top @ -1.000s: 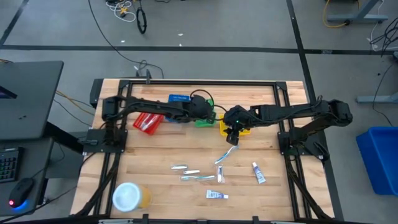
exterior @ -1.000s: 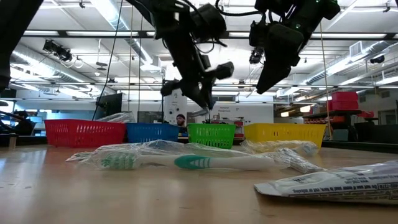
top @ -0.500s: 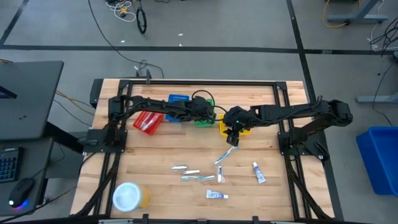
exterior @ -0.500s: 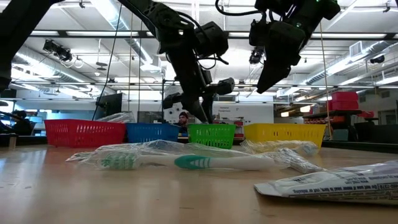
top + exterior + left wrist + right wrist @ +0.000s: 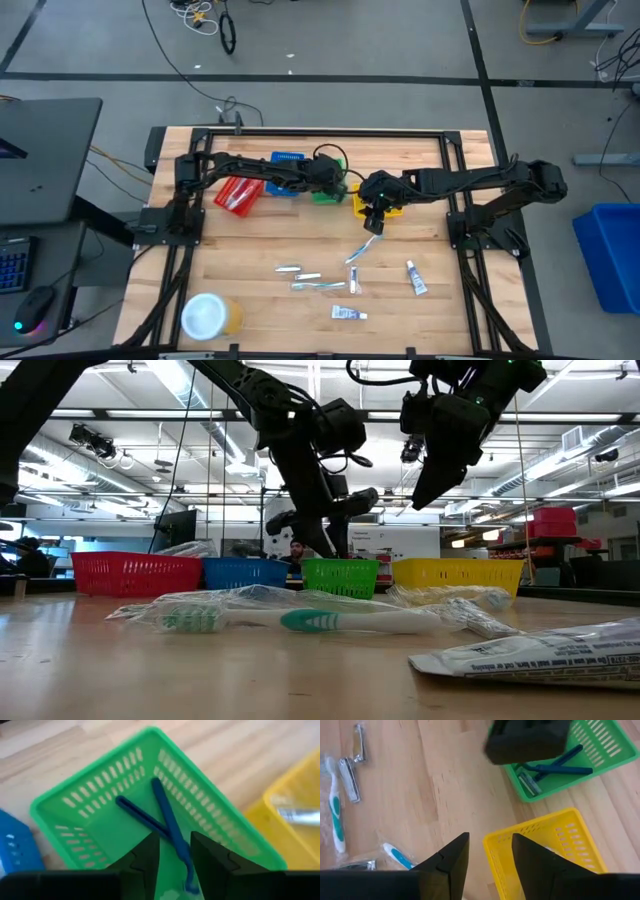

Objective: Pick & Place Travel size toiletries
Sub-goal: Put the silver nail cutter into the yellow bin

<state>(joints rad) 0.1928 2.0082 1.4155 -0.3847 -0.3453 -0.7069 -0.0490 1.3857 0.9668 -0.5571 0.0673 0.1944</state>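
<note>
Two dark blue razors (image 5: 170, 820) lie crossed on the floor of the green bin (image 5: 100, 790). My left gripper (image 5: 175, 855) hangs open just above them, over the green bin (image 5: 328, 193); I cannot tell whether it touches one. My right gripper (image 5: 375, 218) is open and empty, raised over the near edge of the yellow bin (image 5: 545, 845). Wrapped toothbrushes (image 5: 365, 248) (image 5: 330, 622), small tubes (image 5: 415, 278) (image 5: 348, 313) and silvery items (image 5: 290, 268) lie flat on the near half of the table.
The red (image 5: 240, 195), blue (image 5: 288, 160), green and yellow (image 5: 390, 207) bins stand in a row at the far middle. A silvery tube (image 5: 300, 815) lies in the yellow bin. A white-lidded yellow jar (image 5: 210, 317) stands at the near left corner.
My left gripper has gone down toward the green bin and hangs close over it. My right gripper has kept still.
</note>
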